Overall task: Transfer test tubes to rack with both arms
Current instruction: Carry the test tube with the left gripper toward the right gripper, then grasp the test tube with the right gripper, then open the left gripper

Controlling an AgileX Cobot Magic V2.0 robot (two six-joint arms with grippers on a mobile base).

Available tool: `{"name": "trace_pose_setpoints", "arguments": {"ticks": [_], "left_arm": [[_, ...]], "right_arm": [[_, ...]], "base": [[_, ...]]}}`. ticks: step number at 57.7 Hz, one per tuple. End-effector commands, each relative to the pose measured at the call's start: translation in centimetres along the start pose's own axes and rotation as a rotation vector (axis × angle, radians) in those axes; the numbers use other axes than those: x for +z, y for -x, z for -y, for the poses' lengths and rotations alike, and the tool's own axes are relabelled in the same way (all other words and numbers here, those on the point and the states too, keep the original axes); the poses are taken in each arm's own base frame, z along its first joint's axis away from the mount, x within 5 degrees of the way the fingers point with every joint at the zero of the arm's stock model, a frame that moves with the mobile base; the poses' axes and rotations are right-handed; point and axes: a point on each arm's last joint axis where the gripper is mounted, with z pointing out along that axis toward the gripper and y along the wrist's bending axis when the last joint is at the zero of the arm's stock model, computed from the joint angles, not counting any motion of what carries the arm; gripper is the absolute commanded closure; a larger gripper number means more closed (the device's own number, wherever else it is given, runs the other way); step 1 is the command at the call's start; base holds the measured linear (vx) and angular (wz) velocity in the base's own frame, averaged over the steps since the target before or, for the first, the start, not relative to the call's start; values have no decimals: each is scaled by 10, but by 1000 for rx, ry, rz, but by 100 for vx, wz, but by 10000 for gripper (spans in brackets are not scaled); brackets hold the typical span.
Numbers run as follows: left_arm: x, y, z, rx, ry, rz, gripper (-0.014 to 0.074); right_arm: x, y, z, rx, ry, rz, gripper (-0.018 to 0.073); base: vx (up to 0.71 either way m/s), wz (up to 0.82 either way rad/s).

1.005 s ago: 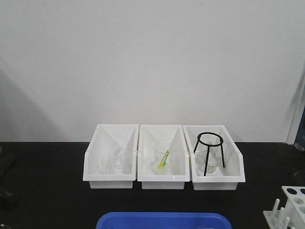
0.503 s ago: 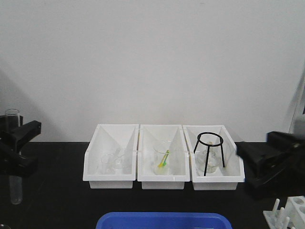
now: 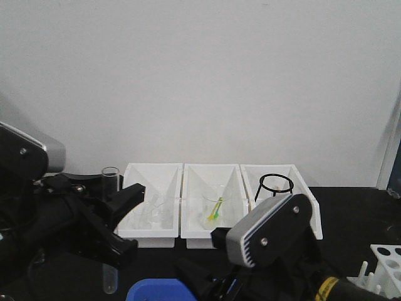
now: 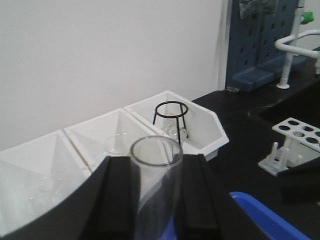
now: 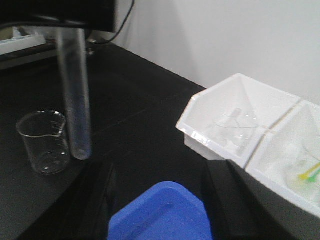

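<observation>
No text, label, brand, number or sign can be read in any view. A yellow band (image 3: 327,290) on the right arm (image 3: 269,235), low in the front view, is too blurred to show any lettering.

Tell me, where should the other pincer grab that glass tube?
Grip the test tube on its bare lower half, below the left pincer, coming in level from the side: it hangs upright with its round bottom free.

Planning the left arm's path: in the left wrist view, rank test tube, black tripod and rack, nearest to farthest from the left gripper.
1. Test tube, held in the left gripper.
2. Black tripod, in the rightmost bin.
3. Rack, far right.
</observation>
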Motion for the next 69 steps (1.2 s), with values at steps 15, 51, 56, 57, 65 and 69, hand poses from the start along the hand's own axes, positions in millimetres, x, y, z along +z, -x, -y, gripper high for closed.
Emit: {"name": "trace_pose_setpoints", "arguments": {"ticks": [15, 51, 56, 57, 65, 69], "left_arm": [[0, 19, 35, -7, -93, 153, 619], [-5, 18, 62, -15, -196, 154, 618], [-5, 18, 62, -15, -196, 154, 618], [-5, 18, 62, -15, -196, 154, 618], [-5, 18, 62, -14, -197, 153, 618], [-5, 18, 62, -14, -197, 153, 618]], "right_arm": [[6, 25, -19, 46, 71, 226, 120], [5, 28, -18, 72, 73, 258, 159], [5, 28, -18, 71, 73, 266, 240], [5, 28, -18, 71, 73, 266, 258], [5, 28, -18, 71, 73, 266, 440], [5, 28, -18, 70, 73, 266, 528]], "base": [[0, 0], [0, 0], [0, 0], [0, 0], [0, 0], [0, 0]]}}
